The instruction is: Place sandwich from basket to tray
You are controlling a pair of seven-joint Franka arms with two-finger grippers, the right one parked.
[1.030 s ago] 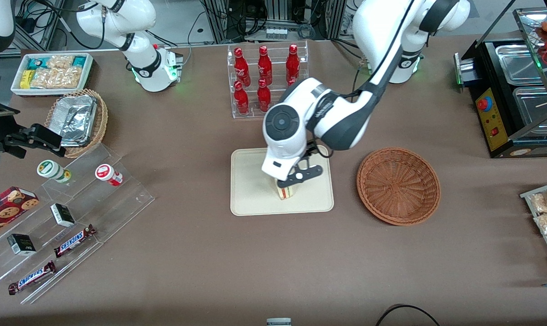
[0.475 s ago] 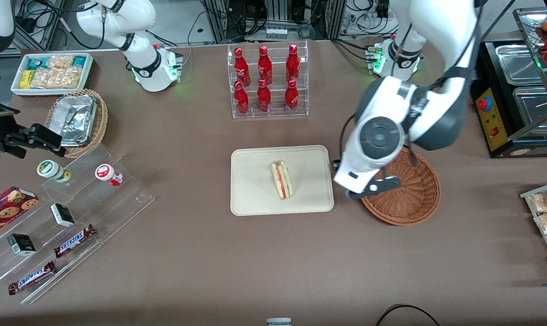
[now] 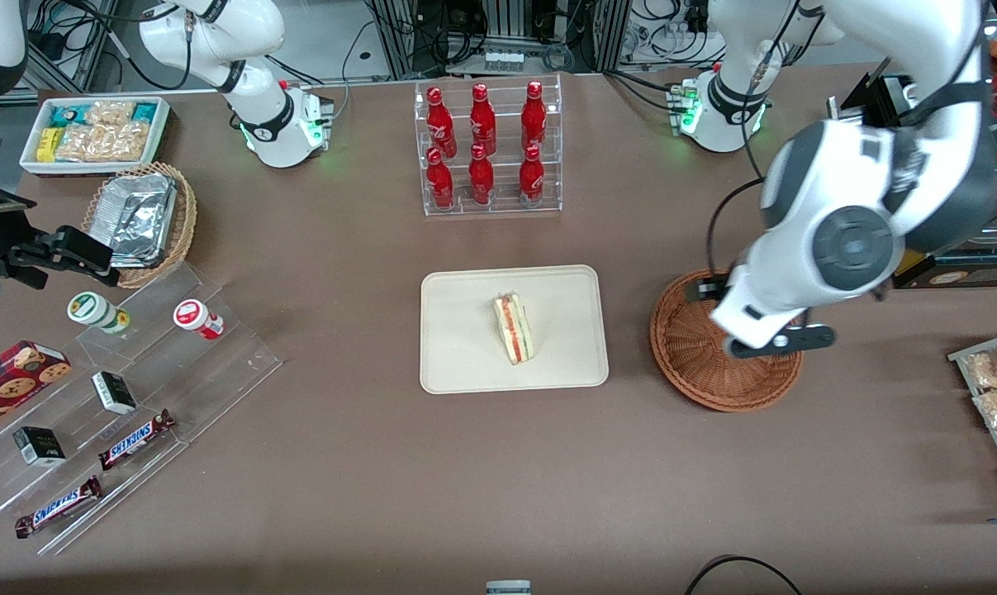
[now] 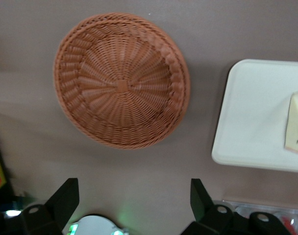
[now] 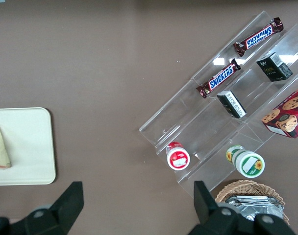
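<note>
Since the earlier frames the left arm has swung away from the tray (image 3: 572,289), crossed toward the working arm's end of the bench (image 3: 366,496), and its end effector (image 3: 783,340) now hangs above the basket (image 3: 696,380); the sandwich (image 3: 515,329) still sits on the tray. In the wrist view the two black fingers (image 4: 65,196) stand wide apart with nothing between them, so the end effector is open and empty. The sandwich lies near the tray's middle with its red, orange and green filling edge showing, clear of the low rim on every side. It looks light and soft: bread that would squash under a hard pinch and layers that could slide apart, so any grasp would best press gently on the two flat bread faces, not on the filling edge or the thin corner. The basket, seen in the wrist view (image 4: 122,81), holds nothing; only its woven bottom shows. The tray holds the sandwich alone. Judged from this, the transfer looks still to be done. Farther from the front camera than the tray stands a clear rack of red bottles (image 3: 486,145).
</note>
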